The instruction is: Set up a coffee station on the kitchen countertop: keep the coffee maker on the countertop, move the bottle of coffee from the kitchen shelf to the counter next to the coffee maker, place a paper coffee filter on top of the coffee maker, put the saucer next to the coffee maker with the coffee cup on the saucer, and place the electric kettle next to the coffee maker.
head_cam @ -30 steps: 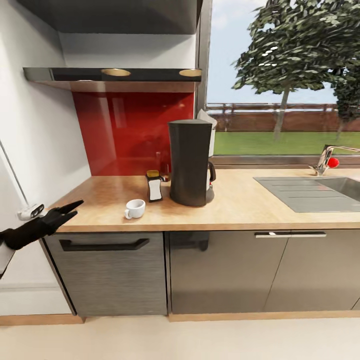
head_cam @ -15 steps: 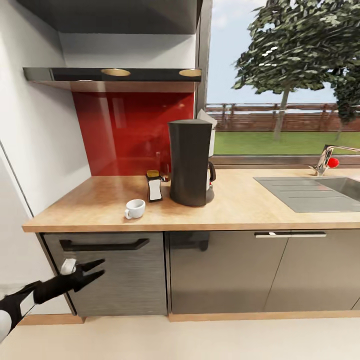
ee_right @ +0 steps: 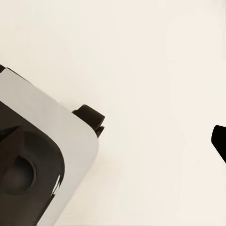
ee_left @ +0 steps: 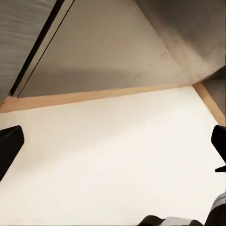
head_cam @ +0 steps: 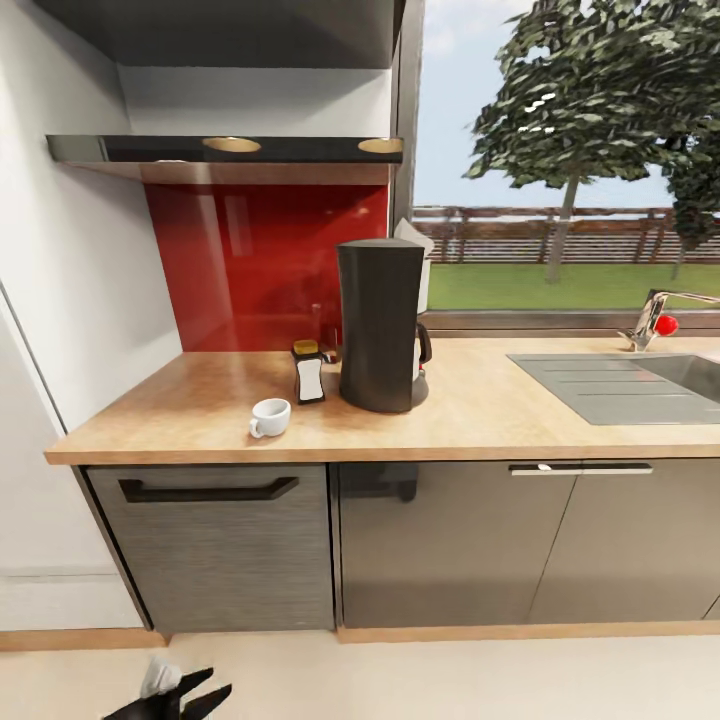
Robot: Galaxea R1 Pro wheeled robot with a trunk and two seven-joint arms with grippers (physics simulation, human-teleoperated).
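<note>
The left gripper (head_cam: 203,695) hangs low at the bottom edge of the head view, just above the pale floor (head_cam: 450,680), its two black fingers (head_cam: 196,681) spread apart with nothing between them; the left wrist view agrees, with one dark fingertip (ee_left: 8,148) at each side of the frame and bare floor and a wooden plinth strip (ee_left: 94,96) between. Of the right gripper only one dark fingertip (ee_right: 220,141) shows at the edge of the right wrist view, over cream floor, so whether it is open or closed cannot be told; beside it sits a white-and-black corner of the robot's base (ee_right: 42,160) with a small black wheel (ee_right: 90,117). Farther out, the kitchen countertop (head_cam: 200,400) runs across the grey cabinet fronts (head_cam: 440,540). On it the coffee maker (head_cam: 380,325) stands upright, with the paper coffee filter (head_cam: 418,240) poking up white behind its top right corner. The bottle of coffee (head_cam: 308,372) stands just beside the machine on its left, white label facing forward. The coffee cup (head_cam: 270,417) rests directly on the worktop near its front edge, in front and left of the bottle, apart from it. Above, the kitchen shelf (head_cam: 225,150) caps the red splashback (head_cam: 260,260). A sink (head_cam: 640,385) with a tap (head_cam: 655,315) lies to the right, under the window (head_cam: 570,150).
</note>
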